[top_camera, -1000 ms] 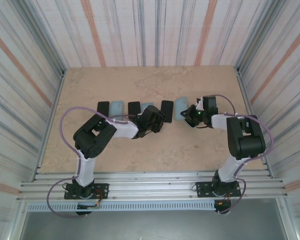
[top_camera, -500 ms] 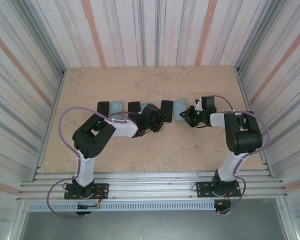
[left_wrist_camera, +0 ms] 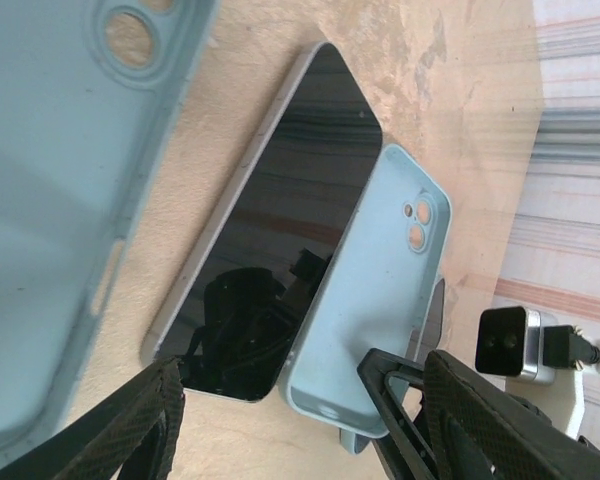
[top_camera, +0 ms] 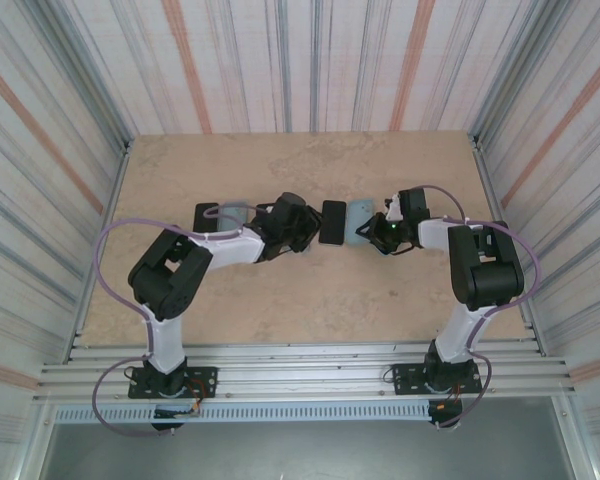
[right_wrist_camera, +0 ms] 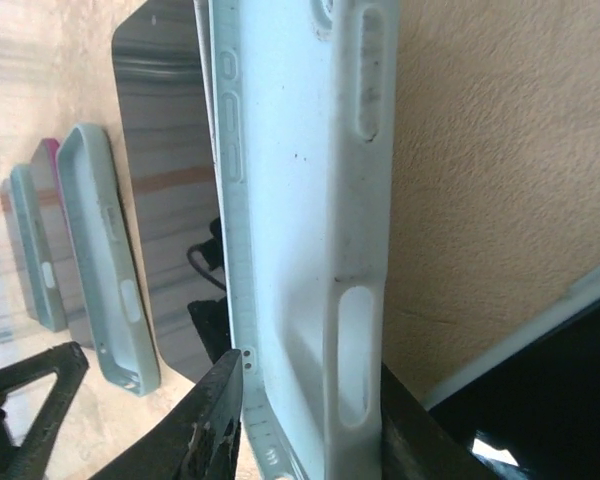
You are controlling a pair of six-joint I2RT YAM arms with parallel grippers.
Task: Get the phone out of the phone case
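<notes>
A row of black phones and pale blue phone cases lies across the table. In the top view my right gripper (top_camera: 376, 232) sits at the near end of the rightmost case (top_camera: 359, 217). In the right wrist view that empty case (right_wrist_camera: 300, 200) stands between the fingers (right_wrist_camera: 212, 415), and the jaws are parted around it. Beside it lies a bare black phone (top_camera: 332, 222). My left gripper (top_camera: 306, 232) hovers open left of that phone. Its wrist view shows the phone (left_wrist_camera: 280, 220) and the case (left_wrist_camera: 380, 290) side by side beyond the gripper (left_wrist_camera: 270, 365).
Another phone (top_camera: 207, 215) and case (top_camera: 235, 215) lie at the row's left end. A blurred blue case (left_wrist_camera: 60, 200) is close under the left wrist. More cases (right_wrist_camera: 110, 270) line up beyond the phone (right_wrist_camera: 165, 150). Corrugated walls (top_camera: 540, 110) box the table in.
My right gripper's jaws have parted around the case's end. The left gripper has shifted only slightly.
</notes>
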